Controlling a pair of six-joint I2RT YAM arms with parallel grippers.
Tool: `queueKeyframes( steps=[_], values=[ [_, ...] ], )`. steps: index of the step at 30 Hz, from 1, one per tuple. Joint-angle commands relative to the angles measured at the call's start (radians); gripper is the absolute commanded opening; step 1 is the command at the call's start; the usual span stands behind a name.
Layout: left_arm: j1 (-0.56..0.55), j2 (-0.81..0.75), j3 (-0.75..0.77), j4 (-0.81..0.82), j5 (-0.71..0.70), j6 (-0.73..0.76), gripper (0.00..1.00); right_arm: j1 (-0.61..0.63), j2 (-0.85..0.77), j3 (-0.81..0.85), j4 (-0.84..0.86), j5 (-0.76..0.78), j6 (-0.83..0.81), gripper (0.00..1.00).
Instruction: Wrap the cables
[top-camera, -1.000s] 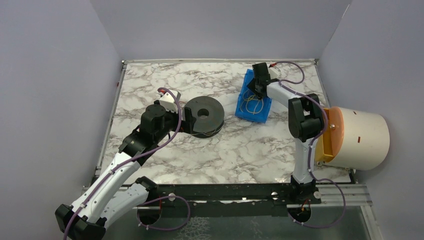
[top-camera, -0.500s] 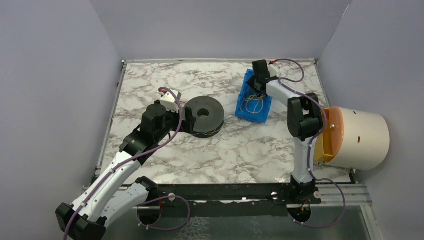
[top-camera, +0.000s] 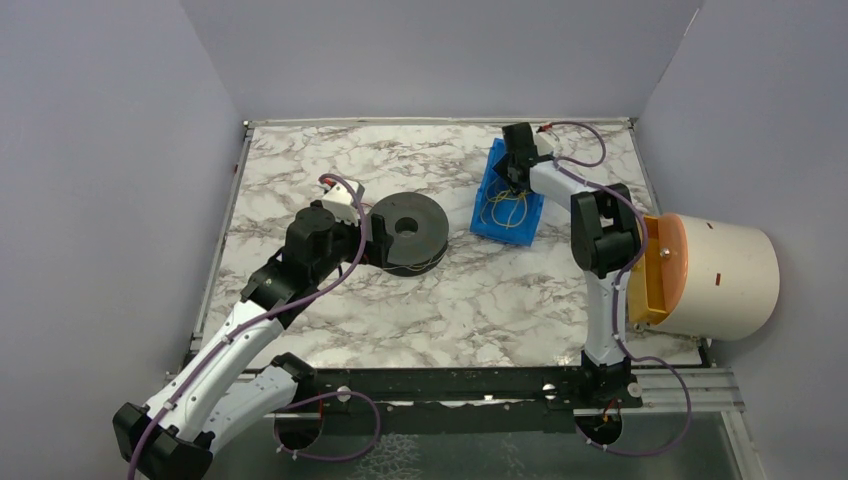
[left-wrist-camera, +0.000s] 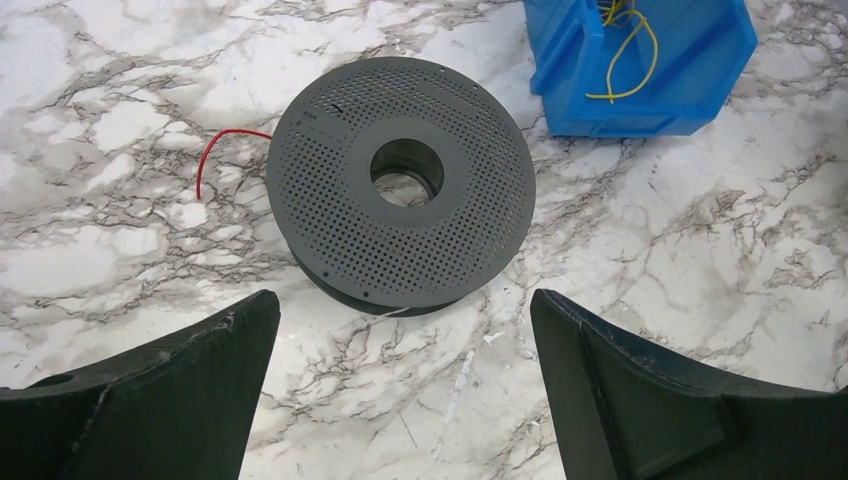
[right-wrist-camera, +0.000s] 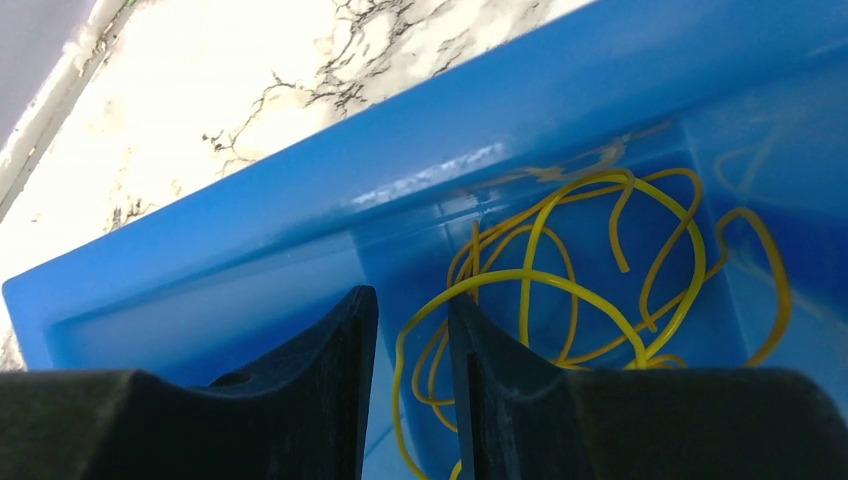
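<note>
Barely started imo: cables (right-wrist-camera: 520, 273) loose in the bin (right-wrist-camera: 250, 230) near the table's far right corner, right gripper (right-wrist-camera: 412, 310) narrowed among them, grip unclear, left gripper (left-wrist-camera: 400, 300) gaping beside the spool (left-wrist-camera: 400, 220).

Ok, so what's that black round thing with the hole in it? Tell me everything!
The spool is dark grey and looks plastic: two stacked discs, the top one dotted with tiny holes around a big centre hole. It lies flat on the marble table. A thin red wire pokes out beside it. The left gripper is open, not touching it.
</note>
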Motion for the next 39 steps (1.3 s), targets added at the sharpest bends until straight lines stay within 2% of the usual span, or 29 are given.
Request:
queueKeyframes(
  steps=[1, 4, 5, 8, 10, 17, 31, 39],
  values=[
    [0.0, 0.003, -0.011, 0.023, -0.009, 0.006, 0.99, -0.007, 0.02, 0.017, 0.006, 0.047, 0.022, 0.37],
    [0.001, 0.005, -0.011, 0.024, -0.009, 0.006, 0.99, -0.008, 0.023, 0.017, 0.008, 0.054, 0.02, 0.36],
    [0.001, 0.004, -0.011, 0.023, -0.009, 0.006, 0.99, -0.01, 0.025, 0.019, 0.009, 0.057, 0.021, 0.33],
    [0.003, 0.007, -0.01, 0.023, -0.009, 0.006, 0.99, -0.013, 0.025, 0.018, 0.011, 0.052, 0.018, 0.1],
    [0.004, 0.01, -0.011, 0.024, -0.008, 0.006, 0.99, -0.014, 0.017, 0.011, 0.018, 0.048, 0.019, 0.01],
    [0.006, 0.013, -0.011, 0.023, -0.004, 0.005, 0.99, -0.014, -0.057, -0.037, 0.075, 0.018, 0.003, 0.01],
    [0.006, 0.004, -0.008, 0.02, 0.008, 0.002, 0.99, -0.014, -0.333, -0.156, 0.172, -0.035, -0.062, 0.01],
    [0.006, -0.005, -0.007, 0.02, 0.013, -0.001, 0.99, -0.013, -0.466, -0.166, 0.201, -0.08, -0.121, 0.01]
  ],
)
